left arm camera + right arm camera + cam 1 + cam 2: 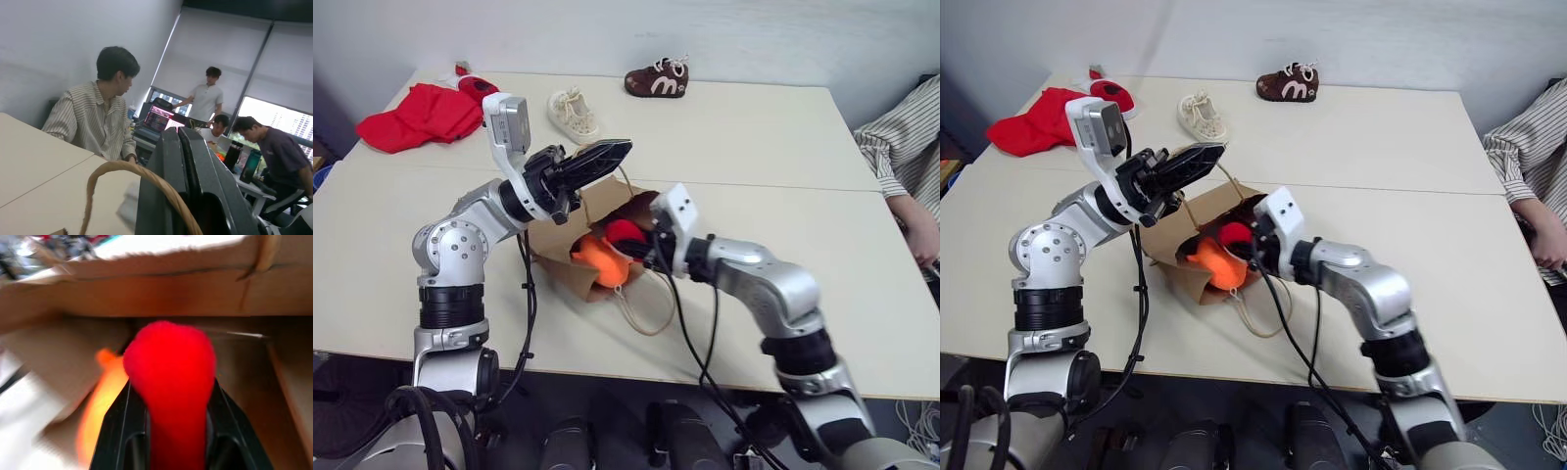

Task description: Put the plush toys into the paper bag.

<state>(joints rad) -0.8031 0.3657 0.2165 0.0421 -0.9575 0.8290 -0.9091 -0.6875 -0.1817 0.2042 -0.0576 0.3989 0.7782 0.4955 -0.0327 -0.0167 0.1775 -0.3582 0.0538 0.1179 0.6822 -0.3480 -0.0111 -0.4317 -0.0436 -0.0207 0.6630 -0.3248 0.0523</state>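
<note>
Red plush toy (168, 362) btwn right fingers (117, 431); brown shoe (657, 79) w/ white "m".

Stuff you can't really make out here

The right gripper (649, 242) has its fingertips in the paper bag's open mouth, and head views show only part of the grip. The red plush toy (171, 382) runs off the wrist picture's 6 o'clock edge, white patches unseen; the orange plush toy (100, 401) at its 9 o'clock is a smear. The person (906, 157) at 3 o'clock is cut by the edge. The bag handle (132, 174) is cropped too.
</note>
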